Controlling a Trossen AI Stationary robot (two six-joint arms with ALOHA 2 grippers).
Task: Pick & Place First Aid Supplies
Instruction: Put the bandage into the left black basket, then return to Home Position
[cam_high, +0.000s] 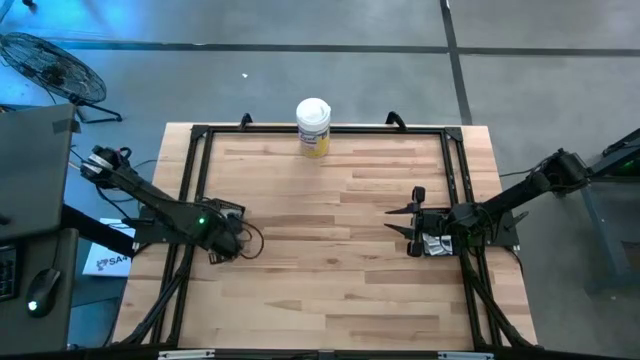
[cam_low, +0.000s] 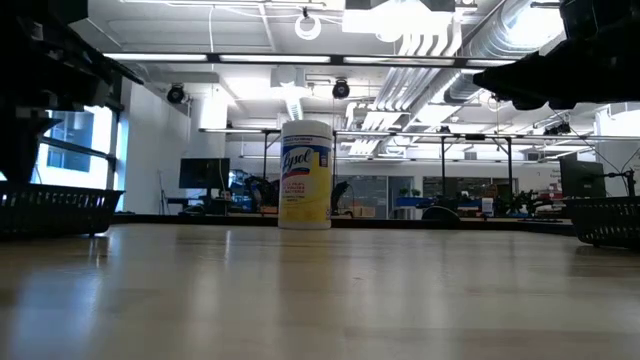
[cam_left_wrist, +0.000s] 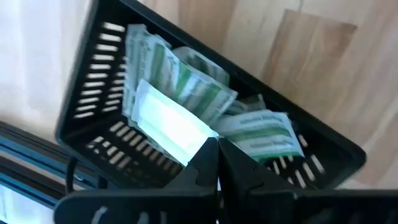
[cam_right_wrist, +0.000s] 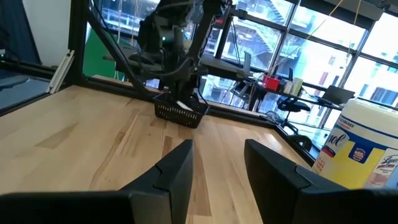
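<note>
Green-white oblong packets (cam_left_wrist: 205, 93) lie heaped in a black basket (cam_left_wrist: 87, 106) at the counter's (cam_high: 330, 260) left edge, long axes mixed, beneath the closed left end effector (cam_left_wrist: 217, 165); right end effector (cam_right_wrist: 217, 165) partly open, empty.

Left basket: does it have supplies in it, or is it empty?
Not empty. In the left wrist view the black basket holds several green-and-white packets, piled loosely, just beyond the shut left gripper.
</note>
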